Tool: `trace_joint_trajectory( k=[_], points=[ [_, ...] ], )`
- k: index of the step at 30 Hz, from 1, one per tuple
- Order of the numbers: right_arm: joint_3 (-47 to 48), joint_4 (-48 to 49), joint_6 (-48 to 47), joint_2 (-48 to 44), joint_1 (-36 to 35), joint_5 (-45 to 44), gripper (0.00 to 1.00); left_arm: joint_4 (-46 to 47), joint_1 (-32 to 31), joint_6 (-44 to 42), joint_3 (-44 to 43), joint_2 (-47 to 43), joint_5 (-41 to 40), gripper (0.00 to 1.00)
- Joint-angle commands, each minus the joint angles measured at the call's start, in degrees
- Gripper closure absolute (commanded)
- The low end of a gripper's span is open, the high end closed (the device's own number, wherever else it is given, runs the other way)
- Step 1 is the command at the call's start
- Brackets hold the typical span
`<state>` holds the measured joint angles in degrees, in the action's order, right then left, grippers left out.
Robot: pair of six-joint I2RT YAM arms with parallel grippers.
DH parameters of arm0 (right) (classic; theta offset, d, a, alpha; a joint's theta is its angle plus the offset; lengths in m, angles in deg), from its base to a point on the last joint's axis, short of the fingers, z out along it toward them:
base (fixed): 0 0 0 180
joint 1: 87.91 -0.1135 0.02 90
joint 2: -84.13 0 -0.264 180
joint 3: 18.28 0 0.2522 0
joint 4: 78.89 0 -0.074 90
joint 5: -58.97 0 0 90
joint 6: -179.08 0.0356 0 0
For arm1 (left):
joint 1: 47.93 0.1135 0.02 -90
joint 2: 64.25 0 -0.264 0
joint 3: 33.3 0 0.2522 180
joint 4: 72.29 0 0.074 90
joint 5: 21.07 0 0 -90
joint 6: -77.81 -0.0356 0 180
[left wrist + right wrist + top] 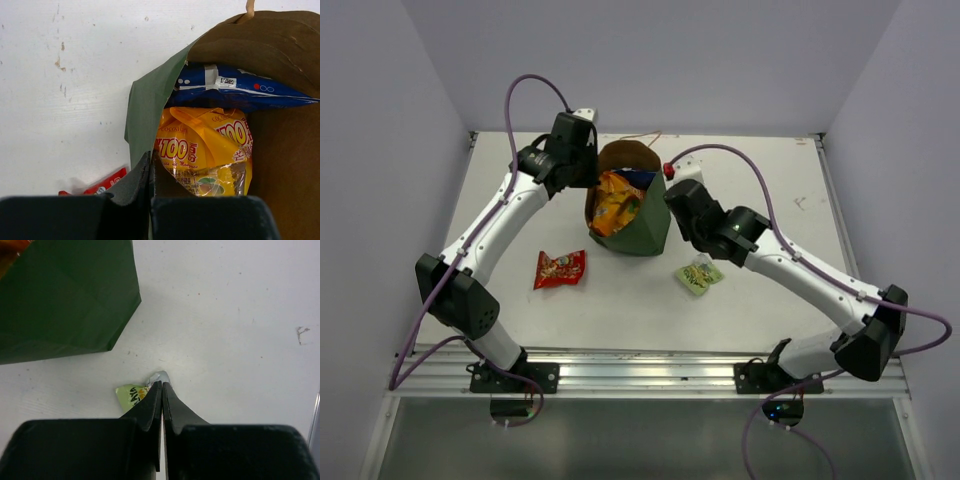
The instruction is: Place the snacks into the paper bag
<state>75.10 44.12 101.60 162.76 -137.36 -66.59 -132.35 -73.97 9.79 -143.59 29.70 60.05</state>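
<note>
At frame centre, paper bag (630, 225) upright on bench (790, 180); left gripper (151, 159) clenched on rim. Right gripper (161, 386) clenched, seemingly empty, above green packet (698, 275): open jaws, descend, pinch packet edge.

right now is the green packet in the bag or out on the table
Out: the green packet lies flat on the table beside the paper bag.

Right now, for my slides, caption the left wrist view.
Left gripper shut on paper bag rim; orange packet and blue packet inside.
</note>
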Motion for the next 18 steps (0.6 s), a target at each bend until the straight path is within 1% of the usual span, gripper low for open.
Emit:
trace_joint_trajectory(
  k=[1,2,3,4,5,6,8,13,16,18],
  points=[
    [-7.32,-1.26,2.77,4.33,1.02,1.26,0.97,5.17,-0.06,0.70,-0.24,-3.69,1.50,1.00],
    [-9.46,0.58,5.56,5.03,1.20,2.14,0.76,5.08,-0.06,0.70,-0.15,-3.86,1.59,1.00],
    [-11.65,1.99,6.81,6.00,1.20,5.37,0.60,5.08,-0.06,0.61,-0.24,-3.86,1.59,1.00],
    [-16.11,3.83,7.69,6.10,1.11,7.40,0.40,5.00,-0.06,0.52,-0.15,-3.95,1.59,1.00],
    [-18.24,7.68,9.79,6.18,1.29,8.90,0.09,5.08,-0.06,0.44,-0.15,-4.04,1.68,1.00],
    [-20.01,9.37,10.68,6.27,1.64,10.57,0.01,5.00,-0.06,0.26,-0.15,-4.13,1.68,1.00],
    [-23.88,13.05,12.26,6.36,2.34,14.10,0.01,5.00,-0.06,0.26,-0.15,-4.22,1.77,1.00],
    [-28.53,17.20,11.13,6.71,5.06,15.94,0.01,5.26,-0.06,0.35,-0.06,-3.87,2.64,1.00],
    [-31.97,22.54,10.43,6.71,7.25,17.26,0.01,5.35,-0.06,0.26,-0.06,-3.78,3.00,1.00],
    [-33.03,24.23,9.90,7.06,7.70,17.80,0.01,5.35,-0.06,0.08,-0.15,-3.78,3.00,1.00]
  ],
)
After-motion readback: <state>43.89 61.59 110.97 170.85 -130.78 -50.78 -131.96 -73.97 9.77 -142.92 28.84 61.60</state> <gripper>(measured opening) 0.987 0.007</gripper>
